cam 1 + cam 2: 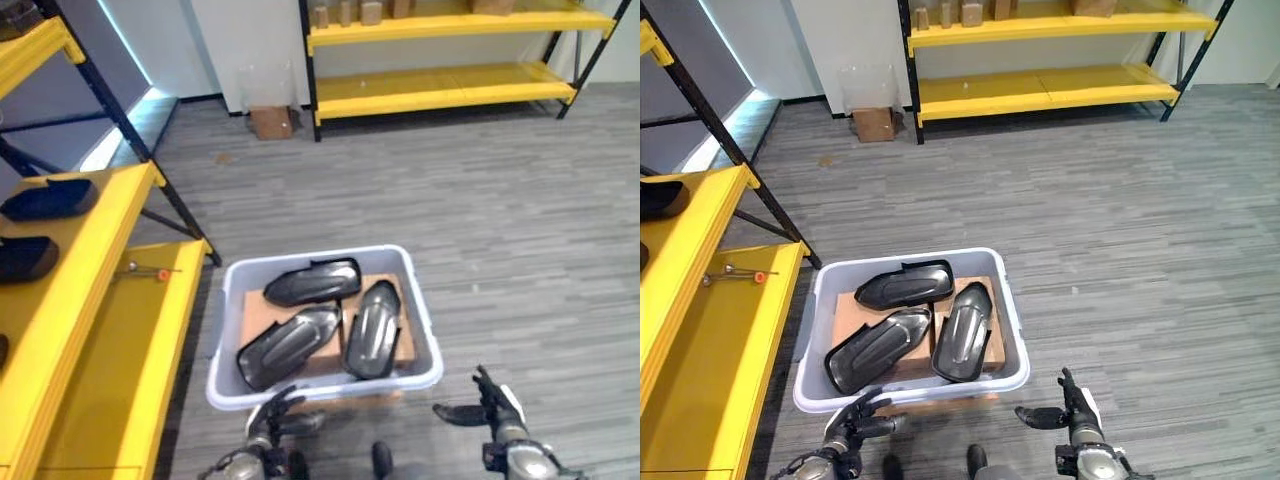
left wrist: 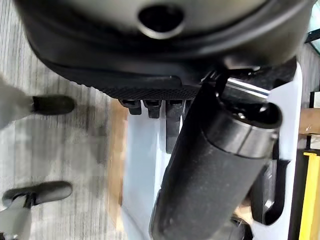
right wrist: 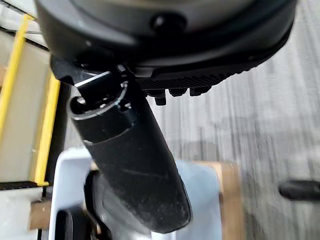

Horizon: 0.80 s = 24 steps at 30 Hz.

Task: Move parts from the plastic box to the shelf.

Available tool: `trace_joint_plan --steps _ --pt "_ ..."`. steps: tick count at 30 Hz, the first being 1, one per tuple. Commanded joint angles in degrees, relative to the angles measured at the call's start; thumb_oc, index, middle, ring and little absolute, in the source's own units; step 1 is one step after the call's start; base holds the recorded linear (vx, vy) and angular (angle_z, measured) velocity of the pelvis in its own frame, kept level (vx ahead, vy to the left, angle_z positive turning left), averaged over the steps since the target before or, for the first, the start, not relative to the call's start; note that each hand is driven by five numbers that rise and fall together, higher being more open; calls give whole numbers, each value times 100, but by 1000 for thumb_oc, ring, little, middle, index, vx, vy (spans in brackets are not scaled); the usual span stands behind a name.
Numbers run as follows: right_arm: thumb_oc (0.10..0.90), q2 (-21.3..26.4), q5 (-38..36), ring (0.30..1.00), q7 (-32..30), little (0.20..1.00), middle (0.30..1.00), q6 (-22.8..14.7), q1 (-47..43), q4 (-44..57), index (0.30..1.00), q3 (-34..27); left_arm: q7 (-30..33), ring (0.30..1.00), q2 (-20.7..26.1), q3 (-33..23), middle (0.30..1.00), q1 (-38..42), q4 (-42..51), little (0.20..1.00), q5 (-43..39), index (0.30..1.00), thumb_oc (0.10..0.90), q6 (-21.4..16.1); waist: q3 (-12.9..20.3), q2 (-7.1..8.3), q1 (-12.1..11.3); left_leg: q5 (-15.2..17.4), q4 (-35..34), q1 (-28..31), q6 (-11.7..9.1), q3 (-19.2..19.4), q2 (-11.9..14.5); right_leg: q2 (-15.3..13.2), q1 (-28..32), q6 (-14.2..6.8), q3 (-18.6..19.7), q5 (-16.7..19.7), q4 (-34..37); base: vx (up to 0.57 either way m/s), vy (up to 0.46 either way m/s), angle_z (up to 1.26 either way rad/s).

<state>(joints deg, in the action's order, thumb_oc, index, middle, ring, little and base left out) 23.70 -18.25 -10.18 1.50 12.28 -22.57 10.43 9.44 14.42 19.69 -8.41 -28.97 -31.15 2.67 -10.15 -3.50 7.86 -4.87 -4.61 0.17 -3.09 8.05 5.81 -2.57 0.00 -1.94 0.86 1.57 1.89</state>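
Plastic box (image 1: 424,345) holds three dark parts (image 1: 312,281) on cardboard (image 1: 262,305)

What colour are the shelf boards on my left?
Yellow shelf boards on a dark frame, showing best in the left eye view.

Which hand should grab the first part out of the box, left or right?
Probably left. The left hand hangs at the plastic box's near rim, close to the nearest black part, on the yellow shelf's side. The right hand hangs open outside the box's right corner.
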Motion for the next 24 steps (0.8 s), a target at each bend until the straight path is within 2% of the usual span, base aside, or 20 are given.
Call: trace_joint_plan --steps 1,5,10,15,20,21,22,24 --pt "900 79 -111 1000 2 1000 1000 -401 -366 397 1000 -21 16 1000 216 -409 1000 559 548 1000 71 1000 900 -607 384 282 -21 382 767 -379 -87 129 -1 -395 422 -277 108 -937 -267 72 146 -1" --pt "900 84 47 1000 -28 1000 1000 -421 -465 454 1000 23 66 1000 272 -474 1000 596 565 1000 75 1000 900 -630 423 294 -53 554 874 -401 -5 203 -120 -537 416 -377 132 -822 -128 54 94 4" --pt "900 100 165 1000 -55 1000 1000 -450 -463 643 1000 -26 66 1000 301 -529 1000 565 648 1000 70 1000 900 -648 474 317 -77 614 853 -363 47 331 -173 -632 420 -473 126 -730 -10 60 52 -6" --pt "900 229 381 1000 -155 1000 1000 -701 -652 1116 1000 -330 4 1000 317 -621 1000 589 764 1000 141 1000 900 -699 448 295 -75 654 740 -387 121 425 -264 -735 292 -576 151 -608 145 19 57 -7" --pt "900 570 840 1000 -324 1000 1000 -913 -870 2076 1000 -709 -25 1000 370 -682 1000 571 897 1000 193 1000 900 -720 370 295 -83 684 796 -536 147 499 -295 -796 163 -625 158 -526 208 -2 17 -5" --pt "900 570 842 1000 -324 1000 1000 -908 -865 2084 1000 -713 -25 1000 368 -680 1000 572 897 1000 194 1000 900 -720 373 293 -83 686 800 -541 148 498 -295 -796 161 -626 156 -525 208 0 0 0" --pt "900 643 903 1000 -392 1000 1000 -1064 -935 2605 1000 -929 -36 1000 373 -682 1000 572 956 1000 203 1000 900 -738 328 298 -67 682 812 -630 153 509 -305 -813 92 -637 125 -502 233 0 0 0" --pt "900 637 883 1000 -380 1000 1000 -1102 -926 2722 1000 -957 -34 1000 378 -688 1000 571 979 1000 199 1000 900 -737 313 296 -65 679 815 -660 153 507 -304 -816 61 -641 120 -489 239 -16 11 1"
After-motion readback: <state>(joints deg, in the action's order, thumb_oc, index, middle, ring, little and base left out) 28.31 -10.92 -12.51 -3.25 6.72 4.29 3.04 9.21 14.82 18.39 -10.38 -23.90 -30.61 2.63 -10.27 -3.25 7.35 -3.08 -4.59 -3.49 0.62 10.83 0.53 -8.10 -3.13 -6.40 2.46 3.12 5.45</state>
